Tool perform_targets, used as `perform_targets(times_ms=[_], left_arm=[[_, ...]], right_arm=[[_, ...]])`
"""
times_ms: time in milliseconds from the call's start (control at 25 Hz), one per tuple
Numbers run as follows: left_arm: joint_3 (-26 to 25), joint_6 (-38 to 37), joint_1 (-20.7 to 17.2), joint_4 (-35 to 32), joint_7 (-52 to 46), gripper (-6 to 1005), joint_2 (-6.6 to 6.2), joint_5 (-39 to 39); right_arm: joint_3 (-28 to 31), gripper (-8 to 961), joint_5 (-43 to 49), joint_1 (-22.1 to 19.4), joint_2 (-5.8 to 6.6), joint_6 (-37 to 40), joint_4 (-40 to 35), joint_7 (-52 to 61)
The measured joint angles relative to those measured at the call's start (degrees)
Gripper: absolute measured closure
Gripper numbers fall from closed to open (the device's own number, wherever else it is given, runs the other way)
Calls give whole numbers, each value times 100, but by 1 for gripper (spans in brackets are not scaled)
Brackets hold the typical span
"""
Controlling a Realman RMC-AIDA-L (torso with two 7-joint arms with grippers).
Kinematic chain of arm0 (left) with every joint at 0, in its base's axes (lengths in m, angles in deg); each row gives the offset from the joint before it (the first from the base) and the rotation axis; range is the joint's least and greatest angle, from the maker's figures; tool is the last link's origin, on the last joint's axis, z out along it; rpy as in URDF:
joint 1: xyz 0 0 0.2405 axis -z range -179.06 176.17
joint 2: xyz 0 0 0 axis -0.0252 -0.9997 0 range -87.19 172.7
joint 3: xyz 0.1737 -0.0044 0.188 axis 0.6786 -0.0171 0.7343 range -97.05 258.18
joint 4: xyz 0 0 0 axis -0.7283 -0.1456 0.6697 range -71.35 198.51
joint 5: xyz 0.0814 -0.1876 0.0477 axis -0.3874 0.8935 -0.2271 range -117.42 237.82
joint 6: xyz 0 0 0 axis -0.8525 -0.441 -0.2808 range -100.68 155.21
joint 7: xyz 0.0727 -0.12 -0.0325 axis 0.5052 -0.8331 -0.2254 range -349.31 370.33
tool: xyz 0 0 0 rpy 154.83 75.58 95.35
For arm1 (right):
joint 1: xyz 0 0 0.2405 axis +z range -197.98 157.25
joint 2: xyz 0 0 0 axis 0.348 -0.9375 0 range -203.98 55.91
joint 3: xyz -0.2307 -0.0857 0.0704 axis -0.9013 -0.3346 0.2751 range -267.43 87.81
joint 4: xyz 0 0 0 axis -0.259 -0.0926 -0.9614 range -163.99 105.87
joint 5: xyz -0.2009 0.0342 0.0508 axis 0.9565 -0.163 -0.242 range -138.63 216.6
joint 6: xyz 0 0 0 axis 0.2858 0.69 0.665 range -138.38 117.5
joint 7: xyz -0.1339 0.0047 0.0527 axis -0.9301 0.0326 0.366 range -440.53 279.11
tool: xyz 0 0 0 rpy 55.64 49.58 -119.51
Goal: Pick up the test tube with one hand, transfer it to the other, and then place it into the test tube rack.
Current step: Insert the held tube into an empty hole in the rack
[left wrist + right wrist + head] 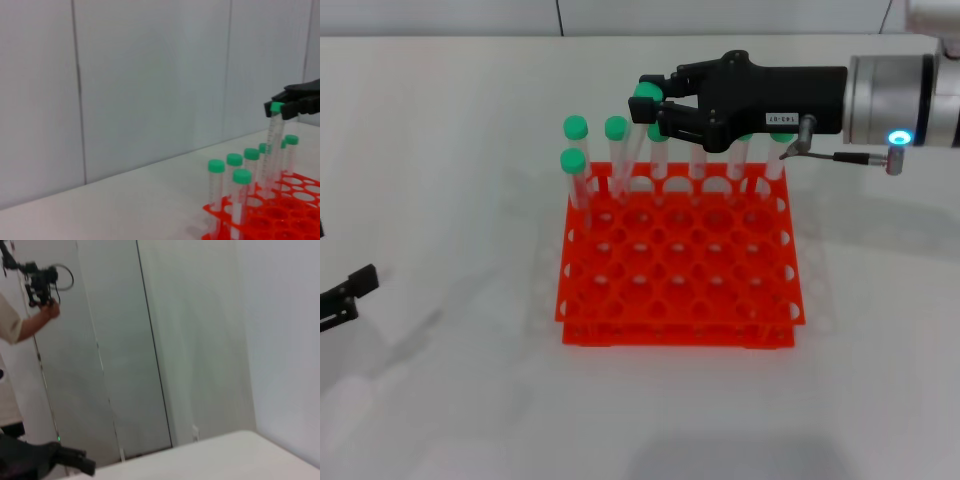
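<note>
Gripping test tube (274, 137), right gripper (655, 100) overhangs rack (680, 270).

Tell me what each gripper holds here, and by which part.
The right gripper pinches the test tube at its green cap, above the test tube rack. The left gripper holds nothing.

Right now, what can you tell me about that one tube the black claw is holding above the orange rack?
The test tube is slim, clear plastic with faint printed markings and a round green screw cap. The right gripper pinches it at the cap. It hangs nearly upright, slightly tilted, with its lower end reaching down among the back row of the test tube rack, beside other green-capped tubes.
</note>
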Motion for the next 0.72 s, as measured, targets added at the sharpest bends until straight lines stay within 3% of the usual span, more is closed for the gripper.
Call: perform_targets(times_ms=[200, 360, 720], left_arm=[[-268, 21, 97, 385, 118, 129, -15, -151], [-305, 105, 147, 461, 119, 129, -13, -262], [-326, 210, 256, 557, 95, 129, -21, -382]], right_arm=[[748, 629, 1663, 2, -297, 10, -626, 834], [800, 626, 1932, 30, -356, 0, -764, 984], [799, 617, 1968, 112, -351, -131, -783, 1003]])
